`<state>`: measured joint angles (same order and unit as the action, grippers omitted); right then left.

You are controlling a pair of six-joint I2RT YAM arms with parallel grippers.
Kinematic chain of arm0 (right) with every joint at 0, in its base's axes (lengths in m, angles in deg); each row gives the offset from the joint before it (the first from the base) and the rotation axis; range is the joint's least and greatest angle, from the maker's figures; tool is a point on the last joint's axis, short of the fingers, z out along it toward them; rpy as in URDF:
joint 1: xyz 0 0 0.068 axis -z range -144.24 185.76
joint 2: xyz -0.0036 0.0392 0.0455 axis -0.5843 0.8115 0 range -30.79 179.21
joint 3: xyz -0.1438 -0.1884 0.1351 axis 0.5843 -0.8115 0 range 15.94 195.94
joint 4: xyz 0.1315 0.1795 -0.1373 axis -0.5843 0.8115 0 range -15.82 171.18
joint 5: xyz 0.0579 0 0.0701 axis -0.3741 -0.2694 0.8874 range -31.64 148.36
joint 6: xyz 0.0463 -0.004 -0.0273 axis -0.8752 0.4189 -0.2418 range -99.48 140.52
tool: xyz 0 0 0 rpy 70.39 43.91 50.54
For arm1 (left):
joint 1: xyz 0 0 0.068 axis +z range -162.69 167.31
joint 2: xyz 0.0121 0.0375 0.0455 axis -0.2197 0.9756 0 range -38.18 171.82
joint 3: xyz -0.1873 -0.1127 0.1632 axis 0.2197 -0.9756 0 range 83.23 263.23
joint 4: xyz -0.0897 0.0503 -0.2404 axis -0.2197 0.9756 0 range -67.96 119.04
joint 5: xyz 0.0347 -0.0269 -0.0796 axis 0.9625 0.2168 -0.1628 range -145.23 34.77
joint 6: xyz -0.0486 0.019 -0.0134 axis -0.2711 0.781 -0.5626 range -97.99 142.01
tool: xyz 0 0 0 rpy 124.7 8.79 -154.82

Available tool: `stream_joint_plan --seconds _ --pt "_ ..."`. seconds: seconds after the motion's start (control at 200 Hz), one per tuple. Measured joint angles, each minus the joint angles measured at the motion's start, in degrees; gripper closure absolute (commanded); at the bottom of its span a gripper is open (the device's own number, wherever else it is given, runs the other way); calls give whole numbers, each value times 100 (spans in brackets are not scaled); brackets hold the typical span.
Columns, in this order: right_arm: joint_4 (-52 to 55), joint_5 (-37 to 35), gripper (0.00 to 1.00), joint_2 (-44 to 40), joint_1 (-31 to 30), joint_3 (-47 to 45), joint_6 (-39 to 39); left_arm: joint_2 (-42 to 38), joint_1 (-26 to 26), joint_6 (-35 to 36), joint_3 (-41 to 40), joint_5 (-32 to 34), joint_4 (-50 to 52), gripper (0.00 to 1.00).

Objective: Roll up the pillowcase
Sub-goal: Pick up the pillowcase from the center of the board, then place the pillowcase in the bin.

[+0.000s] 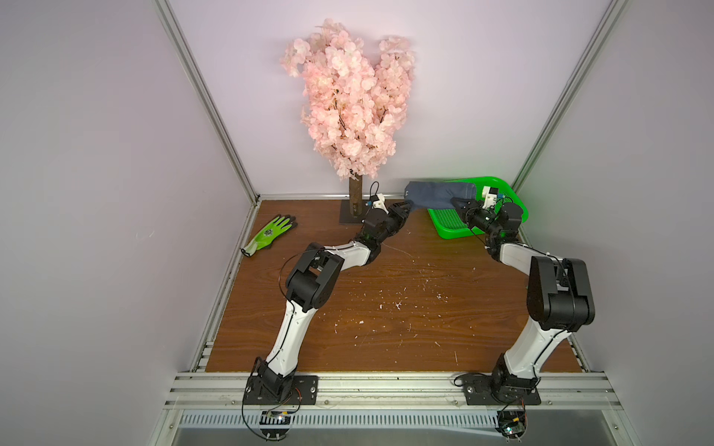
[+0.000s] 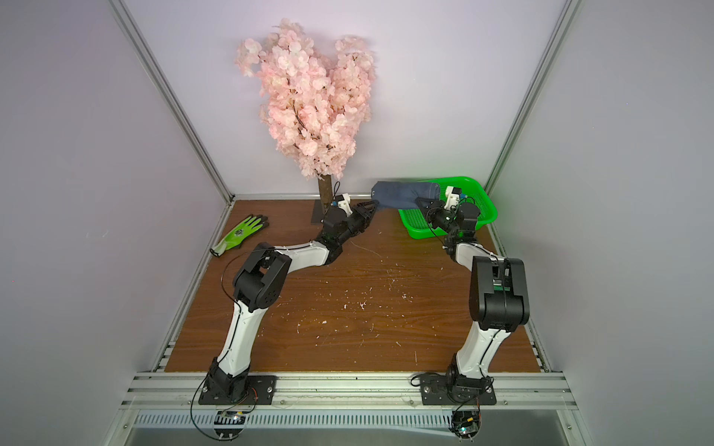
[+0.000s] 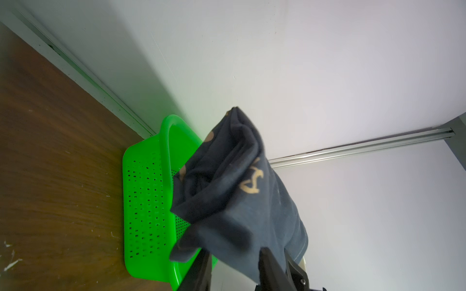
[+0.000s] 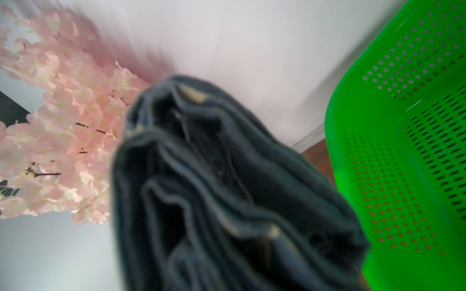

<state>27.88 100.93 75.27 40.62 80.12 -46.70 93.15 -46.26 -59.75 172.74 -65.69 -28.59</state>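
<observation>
Lab cell: aluminium-profile frame [image 1: 205, 96]

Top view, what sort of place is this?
Probably a robot lab test cell: plain walls on aluminium framing box in a wooden tabletop, the left arm and right arm are bolted to its front rail, and a fake blossom tree is staged there.

Front table [image 1: 386, 328] open, tree [image 1: 349, 116], pillowcase [image 1: 436, 195], green basket [image 1: 444, 228] along back wall [image 1: 475, 96]
</observation>
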Motion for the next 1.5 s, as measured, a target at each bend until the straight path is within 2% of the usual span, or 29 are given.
stream_joint_plan --seconds 0.265,0.656,0.986,1.181,1.456,1.501 --pt "1259 472 100 1086 505 1290 863 280 66 81 339 -11 153 64" --pt "3523 898 100 1956 649 3285 2507 291 129 219 328 -160 243 64" --pt "5399 789 100 2942 1073 4924 3720 291 173 345 212 -243 258 65" --pt "6669 411 100 3928 1196 6616 4350 289 181 435 199 -291 304 65" --pt "7145 223 100 4616 1255 7429 4472 286 243 553 44 -444 363 65" --pt "7176 186 96 4688 1250 7512 4474 286 260 555 33 -461 372 65"
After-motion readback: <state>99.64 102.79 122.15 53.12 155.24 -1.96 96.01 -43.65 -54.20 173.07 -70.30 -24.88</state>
